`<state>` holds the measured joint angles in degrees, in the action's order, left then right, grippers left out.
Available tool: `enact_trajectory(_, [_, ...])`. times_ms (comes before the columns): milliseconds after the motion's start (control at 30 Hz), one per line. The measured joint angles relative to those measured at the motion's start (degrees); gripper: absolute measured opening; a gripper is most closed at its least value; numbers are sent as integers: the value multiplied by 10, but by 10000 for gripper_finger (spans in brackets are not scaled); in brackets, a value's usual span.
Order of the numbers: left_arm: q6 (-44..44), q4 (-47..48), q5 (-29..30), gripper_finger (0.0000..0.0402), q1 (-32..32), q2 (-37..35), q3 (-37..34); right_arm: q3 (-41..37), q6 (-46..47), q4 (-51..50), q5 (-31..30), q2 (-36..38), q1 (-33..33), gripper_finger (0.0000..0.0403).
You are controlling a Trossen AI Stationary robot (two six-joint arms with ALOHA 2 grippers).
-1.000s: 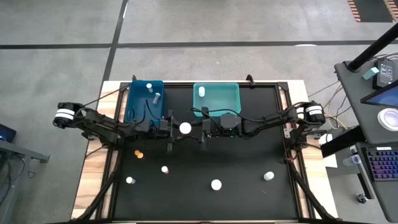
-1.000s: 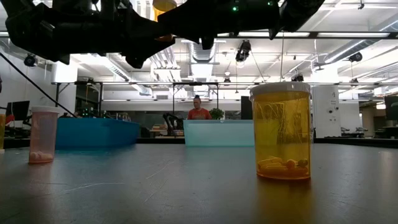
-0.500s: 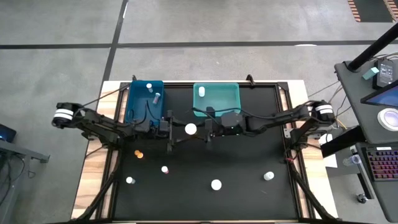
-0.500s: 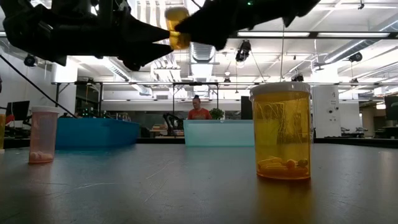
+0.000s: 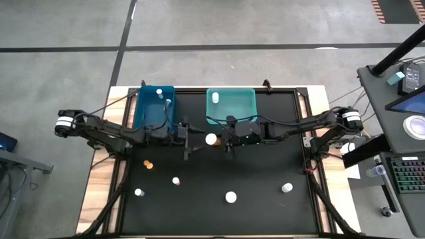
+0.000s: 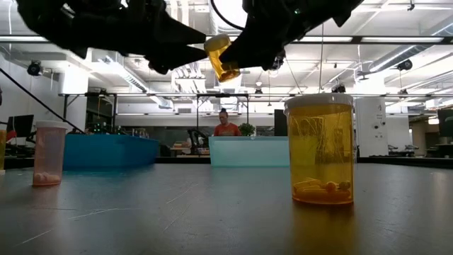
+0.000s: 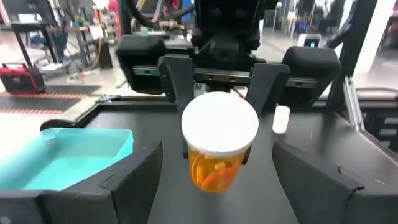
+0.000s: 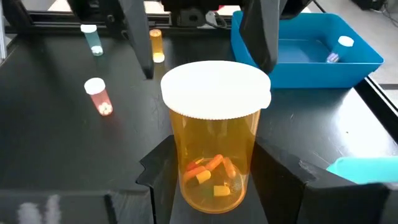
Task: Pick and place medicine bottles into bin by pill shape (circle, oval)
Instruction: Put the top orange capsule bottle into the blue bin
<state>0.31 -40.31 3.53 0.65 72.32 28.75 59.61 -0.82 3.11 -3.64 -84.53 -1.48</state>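
Held item: amber bottle [image 8: 214,155], clamped by right gripper [image 5: 228,139], mid-frame, aloft in front of teal bin [image 5: 231,105].
Left gripper [image 5: 186,141]: spread apart, empty, just beside.
Care advised: pill shape to be read before release; bottle to be kept upright.

Person in orange top [image 6: 226,129] beyond table (far back); keyboard [image 5: 406,174], red case [image 7: 18,79].

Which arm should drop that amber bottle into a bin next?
Left. The right gripper holds the amber bottle between its fingers, just in front of the teal bin. The left gripper faces it, open and empty, to take it over.
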Motion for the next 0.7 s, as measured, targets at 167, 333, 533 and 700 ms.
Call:
enact_trajectory(167, [4,85,0,288,-3,-2,47,0,1,0,0,0,0,170])
enact_trajectory(333, [6,131,-3,288,-3,0,80,0,2,-4,0,0,0,170])
enact_trajectory(533, [6,144,-2,288,-3,0,91,0,-1,-3,0,0,0,170])
enact_trajectory(700, [6,128,-2,288,-4,23,90,0,-2,-3,0,-1,0,170])
